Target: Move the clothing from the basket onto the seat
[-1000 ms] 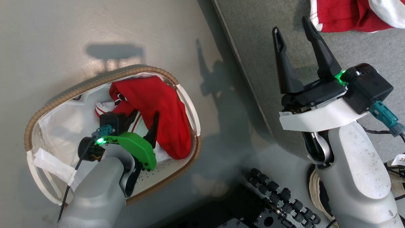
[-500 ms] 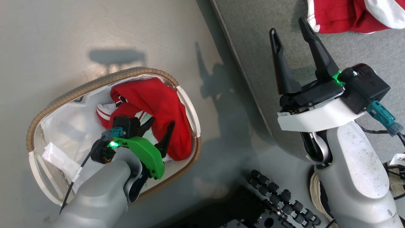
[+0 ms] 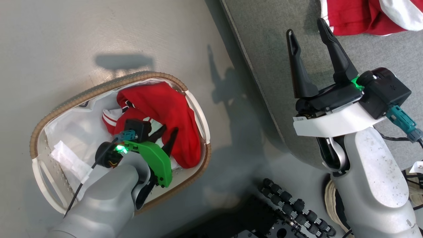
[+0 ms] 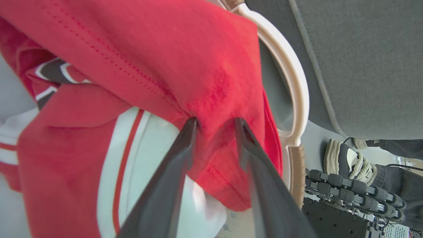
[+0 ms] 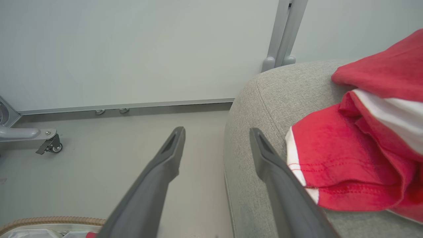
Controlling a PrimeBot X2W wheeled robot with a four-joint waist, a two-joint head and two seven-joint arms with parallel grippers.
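Because the basket (image 3: 99, 86) stands on the floor (image 3: 82, 29) at your left, near the seat (image 3: 264, 43), your left arm reaches down into it from above. Your left gripper (image 3: 170, 129) is closing its two fingers on a raised fold of the clothing (image 3: 165, 102). In the left wrist view the red fabric puckers between the tips. That looks like the start of a pinch on a high ridge, chosen so the fingers take cloth alone and not the white liner (image 3: 69, 129) beneath. The rest of the garment lies heaped against the basket wall nearest the seat, so you should have only a short carry. Further right, your right gripper (image 3: 305, 26) hangs spread and empty above the near part of the cushion, apparently parked out of the way. Beyond it a second red piece (image 3: 357, 16) lies on the seat, so you would do well to aim for the bare grey fabric beside it.
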